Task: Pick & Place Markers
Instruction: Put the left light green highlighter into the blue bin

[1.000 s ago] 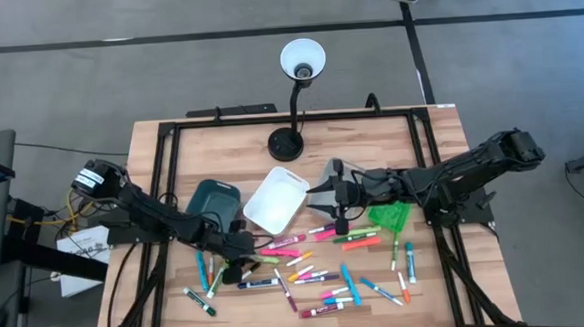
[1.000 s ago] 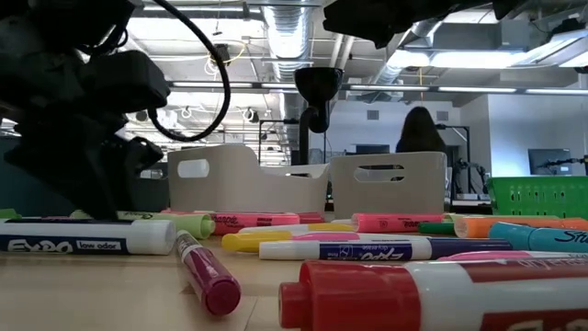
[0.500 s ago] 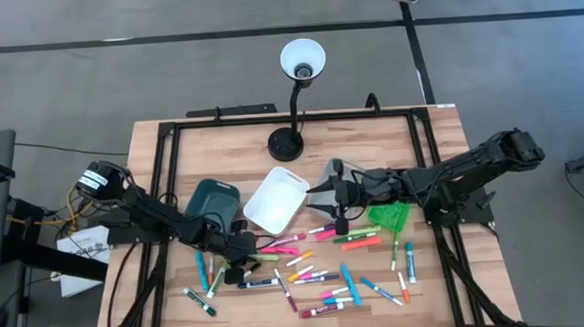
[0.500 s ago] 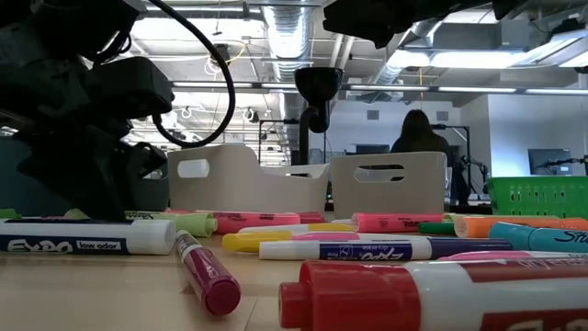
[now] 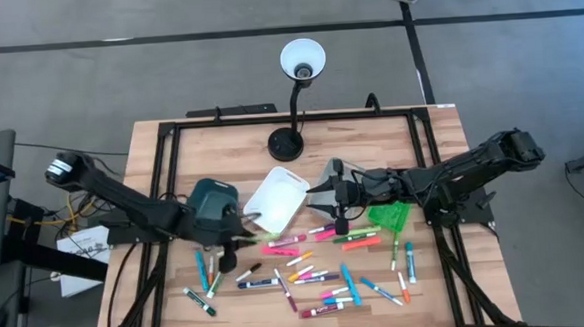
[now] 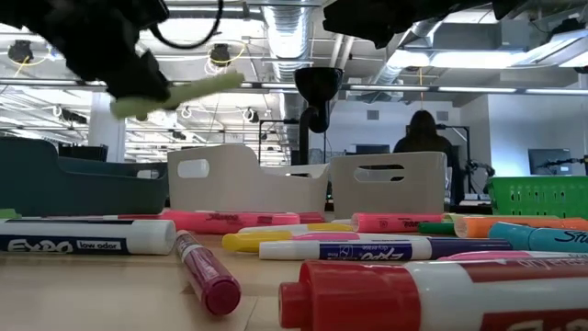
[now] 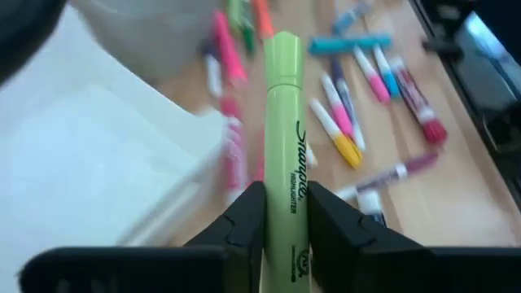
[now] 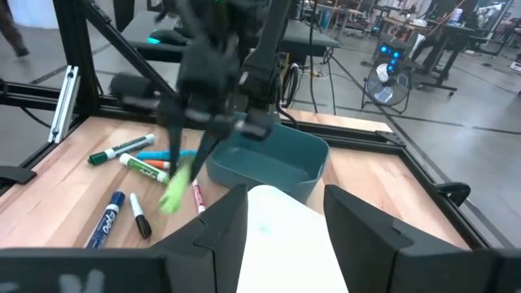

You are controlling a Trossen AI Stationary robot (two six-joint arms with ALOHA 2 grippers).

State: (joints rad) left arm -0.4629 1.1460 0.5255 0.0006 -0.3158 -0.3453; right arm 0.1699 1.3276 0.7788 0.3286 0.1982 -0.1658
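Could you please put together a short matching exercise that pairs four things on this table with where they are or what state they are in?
1. light green highlighter
2. left claw
3. right claw
4. desk lamp

a. open, above the scattered markers
b. at the table's far edge
c. lifted off the table
d. shut on a marker

Pairs: 1-c, 2-d, 3-a, 4-b

Teal bin (image 5: 212, 199) beside tilted white bin (image 5: 276, 199); green bin (image 5: 390, 216) right; black lamp (image 5: 302, 61) behind.
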